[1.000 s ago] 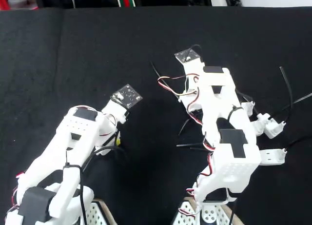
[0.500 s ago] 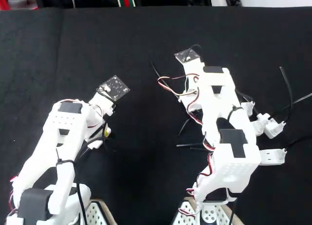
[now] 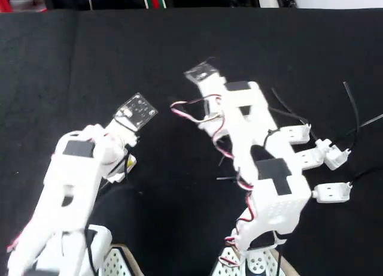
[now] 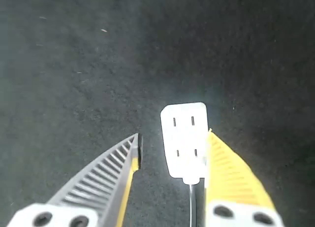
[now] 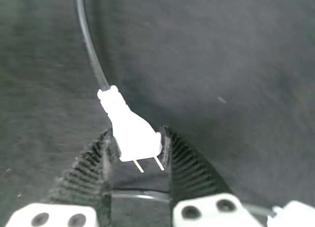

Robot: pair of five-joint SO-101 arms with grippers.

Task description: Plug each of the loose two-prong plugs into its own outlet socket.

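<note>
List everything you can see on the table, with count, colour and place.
cloth: one, black, covers the table.
outlet block: one, white, on the cloth between the left gripper's fingers.
plug: one, white, two-prong, in the right gripper.
connector pieces: at least four, white, on the cloth beside the right arm.
cords: several, black, by those pieces.
left gripper: one, grey and yellow, open.
right gripper: one, black, shut on the plug.

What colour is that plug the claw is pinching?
White plug on a dark cord; the right wrist view shows it best.
</note>
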